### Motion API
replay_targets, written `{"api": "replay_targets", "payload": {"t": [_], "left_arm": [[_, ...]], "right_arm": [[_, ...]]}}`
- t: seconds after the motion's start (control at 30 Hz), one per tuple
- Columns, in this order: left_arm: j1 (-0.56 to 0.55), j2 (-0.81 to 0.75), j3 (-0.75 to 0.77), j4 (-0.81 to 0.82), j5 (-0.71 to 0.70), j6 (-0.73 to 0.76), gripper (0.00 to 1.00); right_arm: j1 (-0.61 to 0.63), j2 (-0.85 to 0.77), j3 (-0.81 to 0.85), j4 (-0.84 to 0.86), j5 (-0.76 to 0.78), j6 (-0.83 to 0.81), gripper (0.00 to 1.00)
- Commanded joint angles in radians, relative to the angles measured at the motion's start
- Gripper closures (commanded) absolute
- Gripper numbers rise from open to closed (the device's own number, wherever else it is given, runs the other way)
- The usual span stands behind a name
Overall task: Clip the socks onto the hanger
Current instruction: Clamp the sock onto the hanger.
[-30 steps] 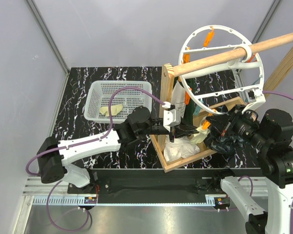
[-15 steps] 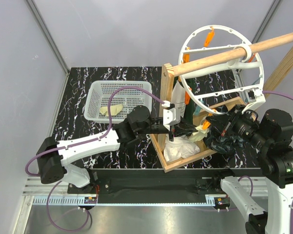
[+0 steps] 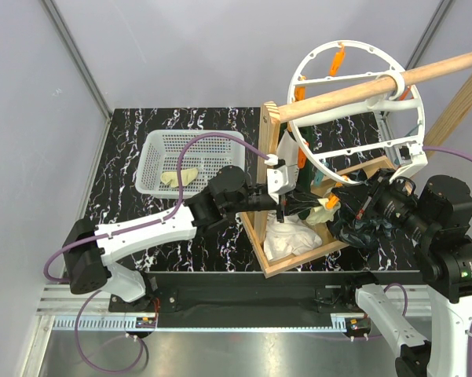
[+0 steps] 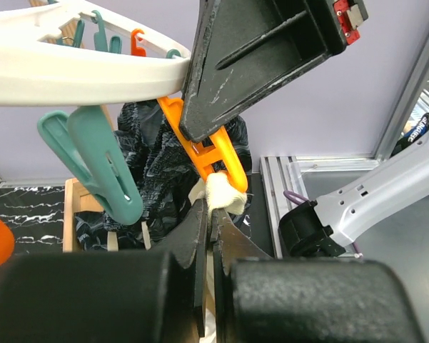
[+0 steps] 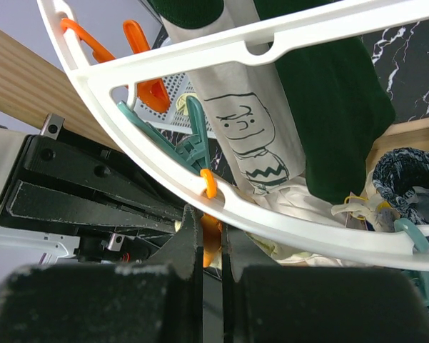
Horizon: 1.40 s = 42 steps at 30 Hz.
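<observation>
The hanger (image 3: 353, 102), a white ring with spokes, hangs on the wooden rod. My left gripper (image 4: 213, 209) is shut on a cream sock (image 4: 225, 194), whose top edge touches the lower end of an orange peg (image 4: 208, 150). My right gripper (image 5: 205, 214) is shut on that orange peg (image 5: 211, 239) just under the hanger rim (image 5: 293, 225). In the top view both grippers meet below the ring, left gripper (image 3: 305, 206) facing right gripper (image 3: 339, 206), with the sock (image 3: 324, 206) between them. One more sock lies in the basket.
A white mesh basket (image 3: 190, 141) stands at the left. A wooden frame (image 3: 268, 196) holds a white cloth (image 3: 292, 239) and a dark green garment (image 5: 335, 107). A printed white cloth (image 5: 257, 136) hangs beside it. Teal pegs (image 4: 100, 164) dangle from the rim. The wooden rod (image 3: 377, 86) crosses overhead.
My left gripper has lifted and pushed slightly right with the sock, bringing it up to the orange peg. The right arm has stayed still.
</observation>
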Motion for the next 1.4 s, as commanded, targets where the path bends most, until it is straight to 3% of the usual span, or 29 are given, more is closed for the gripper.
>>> {"api": "replay_targets", "payload": {"t": [0.0, 0.23, 0.7, 1.37], "left_arm": [[0.016, 0.003, 0.048, 0.033, -0.064, 0.0, 1.0], [0.017, 0.004, 0.057, -0.016, -0.093, -0.001, 1.0], [0.011, -0.052, -0.009, 0.013, -0.083, -0.187, 1.0], [0.0, -0.062, 0.003, 0.013, -0.142, -0.176, 1.0]], "right_arm": [[0.011, -0.011, 0.002, -0.071, -0.131, -0.004, 1.0], [0.012, -0.005, 0.018, -0.08, -0.116, -0.008, 1.0], [0.011, 0.017, 0.036, -0.075, -0.082, -0.019, 1.0], [0.011, 0.004, 0.012, -0.068, -0.114, -0.001, 1.0]]}}
